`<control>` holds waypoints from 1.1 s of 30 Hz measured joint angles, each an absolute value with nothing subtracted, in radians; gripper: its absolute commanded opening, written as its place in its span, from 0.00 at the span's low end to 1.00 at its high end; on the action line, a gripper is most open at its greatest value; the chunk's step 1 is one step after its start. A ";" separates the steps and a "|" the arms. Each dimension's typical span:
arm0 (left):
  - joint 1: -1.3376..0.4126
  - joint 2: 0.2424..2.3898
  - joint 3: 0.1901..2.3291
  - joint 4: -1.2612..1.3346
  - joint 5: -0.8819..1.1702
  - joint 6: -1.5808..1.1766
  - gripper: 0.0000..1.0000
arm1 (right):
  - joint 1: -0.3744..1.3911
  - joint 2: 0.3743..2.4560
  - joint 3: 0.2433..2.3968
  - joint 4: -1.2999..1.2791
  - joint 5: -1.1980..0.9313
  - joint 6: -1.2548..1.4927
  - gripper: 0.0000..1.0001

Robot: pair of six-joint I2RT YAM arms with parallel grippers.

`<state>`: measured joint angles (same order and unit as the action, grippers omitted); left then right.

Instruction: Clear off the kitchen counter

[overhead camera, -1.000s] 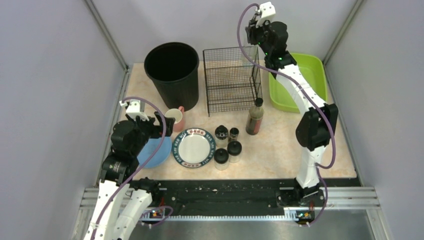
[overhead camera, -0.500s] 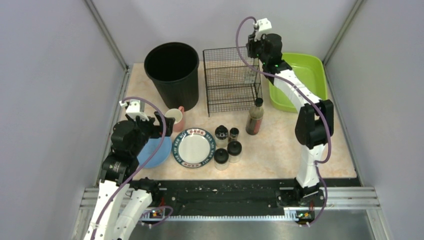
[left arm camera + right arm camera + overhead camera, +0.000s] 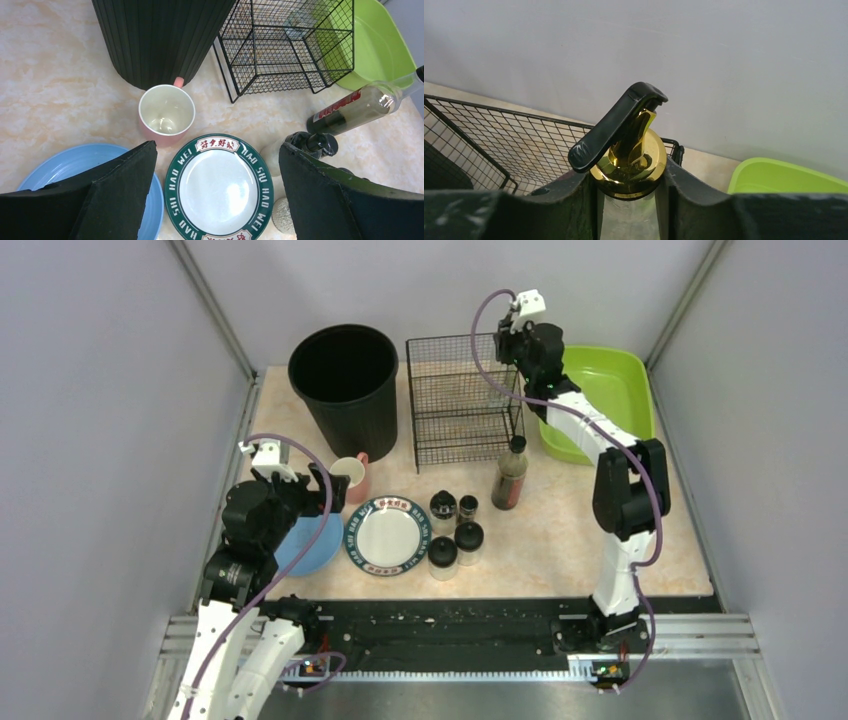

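The right end effector (image 3: 629, 197) is pinching a pump bottle (image 3: 624, 150) at the wire rack (image 3: 499, 135); the left end effector (image 3: 217, 160) is hovering spread.

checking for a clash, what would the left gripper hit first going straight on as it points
Probably the plate, which shows between the fingers of the open left gripper. The pink cup stands just beyond its rim, and depth is hard to judge.

white arm links (image 3: 585, 430), black joints (image 3: 625, 495), looping purple cables (image 3: 474, 335), broad black pincer fingers (image 3: 120, 200)
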<state>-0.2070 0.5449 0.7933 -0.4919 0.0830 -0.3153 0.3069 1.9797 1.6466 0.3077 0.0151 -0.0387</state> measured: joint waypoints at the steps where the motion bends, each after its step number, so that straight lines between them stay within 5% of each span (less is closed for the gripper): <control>1: -0.207 0.545 0.793 -0.492 0.083 -0.315 0.96 | 0.307 1.978 1.642 0.311 0.017 -0.037 0.45; 10: -0.207 0.543 0.792 -0.492 0.081 -0.315 0.96 | 0.307 1.942 1.637 0.251 0.022 -0.021 0.68; 20: -0.207 0.532 0.791 -0.492 0.081 -0.315 0.96 | 0.310 1.747 1.613 0.190 0.037 -0.027 0.71; 33: -0.207 0.513 0.791 -0.492 0.081 -0.315 0.96 | 0.378 1.218 1.279 0.070 0.072 -0.014 0.72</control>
<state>-0.2070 0.5129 0.7906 -0.4923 0.0807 -0.3153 0.3779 1.2179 1.2793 0.0696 0.0723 -0.0135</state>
